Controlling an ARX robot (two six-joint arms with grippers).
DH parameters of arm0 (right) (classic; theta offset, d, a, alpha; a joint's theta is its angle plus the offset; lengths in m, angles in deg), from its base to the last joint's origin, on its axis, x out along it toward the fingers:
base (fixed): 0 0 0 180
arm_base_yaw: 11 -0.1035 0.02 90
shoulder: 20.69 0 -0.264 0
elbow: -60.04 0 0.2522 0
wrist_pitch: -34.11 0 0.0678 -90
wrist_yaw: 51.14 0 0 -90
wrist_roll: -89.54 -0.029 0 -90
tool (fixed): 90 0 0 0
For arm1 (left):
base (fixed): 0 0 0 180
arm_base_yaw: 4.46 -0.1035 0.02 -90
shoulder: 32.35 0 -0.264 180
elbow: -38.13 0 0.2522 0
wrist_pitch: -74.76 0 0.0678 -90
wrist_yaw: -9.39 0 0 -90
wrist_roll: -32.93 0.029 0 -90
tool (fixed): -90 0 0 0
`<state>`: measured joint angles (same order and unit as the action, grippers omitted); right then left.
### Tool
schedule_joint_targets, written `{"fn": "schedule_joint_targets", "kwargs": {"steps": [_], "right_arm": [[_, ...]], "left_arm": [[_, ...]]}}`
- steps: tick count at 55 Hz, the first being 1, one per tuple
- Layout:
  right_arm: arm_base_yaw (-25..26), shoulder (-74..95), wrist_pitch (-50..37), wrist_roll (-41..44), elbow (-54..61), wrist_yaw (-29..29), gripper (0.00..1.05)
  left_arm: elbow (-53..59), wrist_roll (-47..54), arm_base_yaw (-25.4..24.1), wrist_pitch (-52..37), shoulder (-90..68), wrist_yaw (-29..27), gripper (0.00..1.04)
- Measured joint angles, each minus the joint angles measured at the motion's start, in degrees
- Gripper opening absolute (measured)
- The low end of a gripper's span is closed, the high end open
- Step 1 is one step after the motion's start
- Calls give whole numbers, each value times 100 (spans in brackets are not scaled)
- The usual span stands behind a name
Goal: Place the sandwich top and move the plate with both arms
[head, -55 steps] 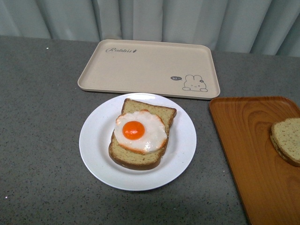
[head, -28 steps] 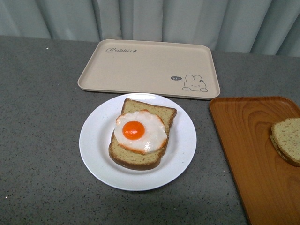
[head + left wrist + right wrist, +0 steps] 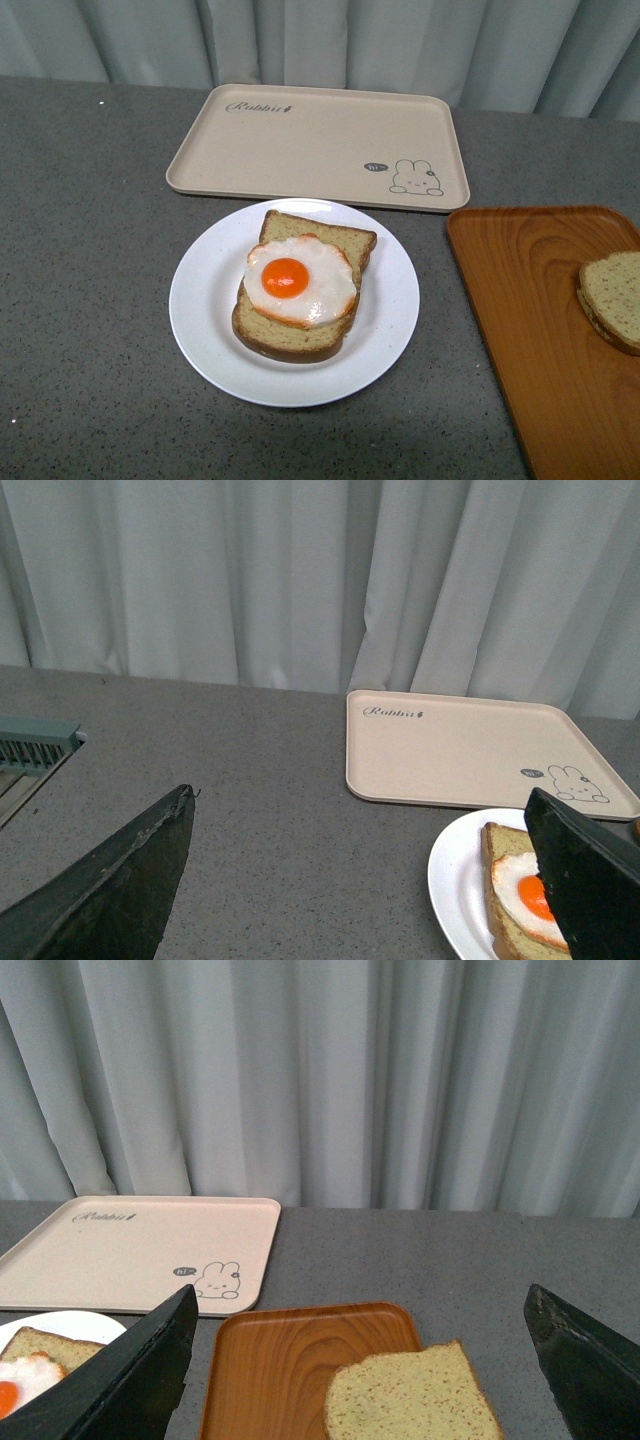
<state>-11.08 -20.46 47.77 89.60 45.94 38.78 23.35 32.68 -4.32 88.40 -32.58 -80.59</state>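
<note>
the sandwich top (image 3: 612,300), a plain tan speckled slice with a darker crust, lies flat on the wood-grain tray (image 3: 520,320) at the right edge of the front view. it is partly cut off by the frame and well apart from the white plate (image 3: 200,300). the plate sits on the grey speckled counter (image 3: 80,250) just in front of the beige rabbit-print tray (image 3: 310,140), carrying the bottom slice (image 3: 290,345) with a fried egg (image 3: 298,285) on it. neither arm shows in the front view. each wrist camera shows its own fingers spread wide with nothing between them: the left gripper (image 3: 359,794) faces the plate's edge, the right gripper (image 3: 360,1288) the loose slice.

the top slice looks light and soft, likely to dent or bend if pinched hard. a gentle hold across two opposite crust edges, where it is firmest, seems safest. as it lies flat on the tray, the fingers will probably have to come down close beside the crust. the plate looks rigid, smooth and probably slippery, and heavier than the bread; its load could slide if it tilts. taking it by the bare rim on opposite sides, one gripper each, and keeping it level appears the sound way. neither step has begun.
</note>
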Motion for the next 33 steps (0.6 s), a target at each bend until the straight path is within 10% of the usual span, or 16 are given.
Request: {"fn": "schedule_joint_targets", "kwargs": {"steps": [33], "right_arm": [[0, 0, 0, -2, 0, 0, 96]], "left_arm": [[0, 0, 0, 0, 0, 0, 98]]}}
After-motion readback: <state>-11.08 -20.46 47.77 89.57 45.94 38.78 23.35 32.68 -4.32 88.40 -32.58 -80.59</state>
